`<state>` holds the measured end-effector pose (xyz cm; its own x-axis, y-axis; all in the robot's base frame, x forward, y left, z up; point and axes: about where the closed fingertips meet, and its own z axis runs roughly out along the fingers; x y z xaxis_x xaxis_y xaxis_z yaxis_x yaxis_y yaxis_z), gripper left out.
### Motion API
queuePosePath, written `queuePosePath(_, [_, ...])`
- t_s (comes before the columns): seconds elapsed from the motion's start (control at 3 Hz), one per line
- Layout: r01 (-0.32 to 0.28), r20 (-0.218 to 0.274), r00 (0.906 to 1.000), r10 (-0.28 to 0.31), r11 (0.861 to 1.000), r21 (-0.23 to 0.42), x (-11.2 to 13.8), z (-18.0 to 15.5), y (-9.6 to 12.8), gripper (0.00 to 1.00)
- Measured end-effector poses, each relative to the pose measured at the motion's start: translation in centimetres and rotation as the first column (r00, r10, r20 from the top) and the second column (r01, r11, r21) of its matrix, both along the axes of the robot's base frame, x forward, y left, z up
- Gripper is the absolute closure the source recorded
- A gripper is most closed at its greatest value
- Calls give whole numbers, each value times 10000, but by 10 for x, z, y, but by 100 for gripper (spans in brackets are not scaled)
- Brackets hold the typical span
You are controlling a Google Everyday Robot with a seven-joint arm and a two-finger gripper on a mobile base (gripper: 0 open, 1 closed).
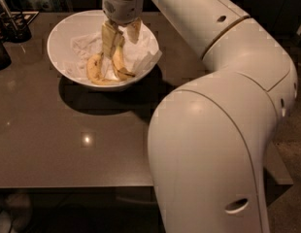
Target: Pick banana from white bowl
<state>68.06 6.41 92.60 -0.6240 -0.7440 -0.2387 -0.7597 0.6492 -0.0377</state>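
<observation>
The white bowl (pixel 60 38) stands at the back left of the brown table. Two bananas lie in it on crumpled white paper (pixel 145 57). The banana (pixel 120 62), longer with a dark tip, lies right of centre. A shorter, browner banana (pixel 94 69) curves along the left. My gripper (pixel 122 35) hangs down inside the bowl, open, with its fingers (pixel 110 38) spread just over the long banana's upper end. It holds nothing.
A dark holder with utensils (pixel 12 25) and another dark object (pixel 0 52) stand at the table's left edge. My large white arm (pixel 213 144) fills the right half of the view. The table's front edge (pixel 68 184) runs along the bottom.
</observation>
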Motion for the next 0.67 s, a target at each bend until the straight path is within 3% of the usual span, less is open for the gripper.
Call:
queuePosePath(0.33, [12,-250,9997,-14,10000,-67,6,-15,4,47])
queuePosePath(0.67, [17,-537,9986,-26,9998,-178,10,-31,6,45])
